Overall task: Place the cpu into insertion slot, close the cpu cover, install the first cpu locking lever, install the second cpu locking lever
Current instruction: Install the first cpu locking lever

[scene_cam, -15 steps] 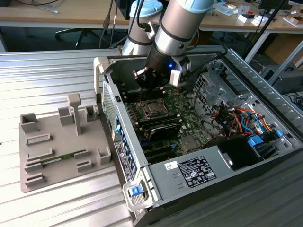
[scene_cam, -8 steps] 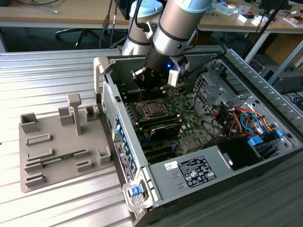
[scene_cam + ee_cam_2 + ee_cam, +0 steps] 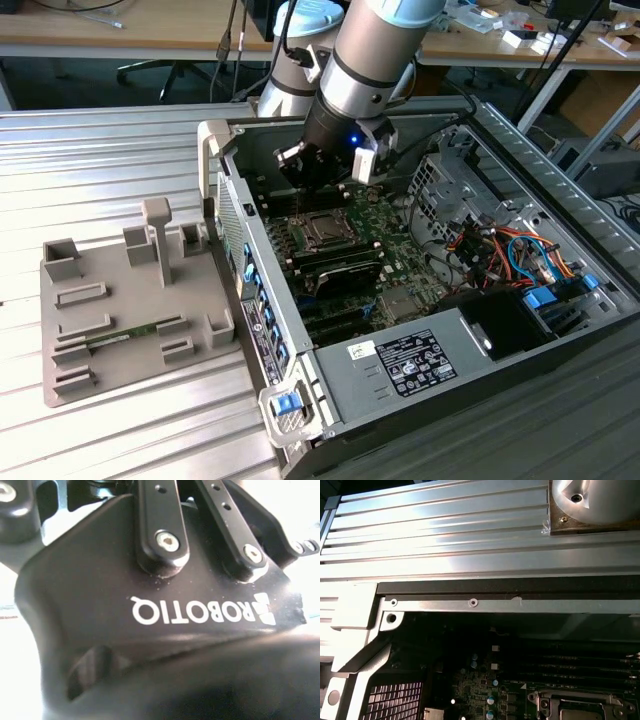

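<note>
Hovering just above the insertion slot on the green board inside the open computer case, the pincer hides its tips, so open or shut I cannot tell. Nor can I make out whether the cpu is in the slot. Judging by its kind, it is light, stiff, fragile; hold by the edges.

This is a robotics or electronics lab. An open computer case lies on a ribbed metal table, its green circuit board and coloured cables laid bare. At nine o'clock from the case sits a grey holder block with slots for parts. A robot arm reaches down from twelve o'clock. Behind it run wooden workbenches strewn with small parts and wires, with an office chair base beneath.
</note>
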Motion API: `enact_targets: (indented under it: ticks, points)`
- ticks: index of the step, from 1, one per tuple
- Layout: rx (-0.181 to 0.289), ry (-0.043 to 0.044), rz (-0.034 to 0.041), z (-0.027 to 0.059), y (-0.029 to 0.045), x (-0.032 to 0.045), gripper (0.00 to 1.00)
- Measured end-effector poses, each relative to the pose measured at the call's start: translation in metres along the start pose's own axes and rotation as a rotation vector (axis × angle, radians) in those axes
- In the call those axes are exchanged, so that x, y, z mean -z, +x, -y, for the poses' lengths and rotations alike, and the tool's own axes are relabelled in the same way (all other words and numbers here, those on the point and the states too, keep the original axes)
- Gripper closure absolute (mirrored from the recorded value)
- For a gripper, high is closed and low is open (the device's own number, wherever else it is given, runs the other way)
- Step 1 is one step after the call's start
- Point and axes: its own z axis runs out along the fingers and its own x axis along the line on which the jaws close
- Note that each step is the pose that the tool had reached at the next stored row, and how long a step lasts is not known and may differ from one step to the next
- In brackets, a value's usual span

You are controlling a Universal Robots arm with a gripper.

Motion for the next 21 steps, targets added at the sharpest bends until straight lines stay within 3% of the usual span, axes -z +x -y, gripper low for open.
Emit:
enact_targets:
  ticks: [21]
  points:
    - [0.001,-0.0079,0.0004,-0.0002,0.0075,-0.0006,0.89]
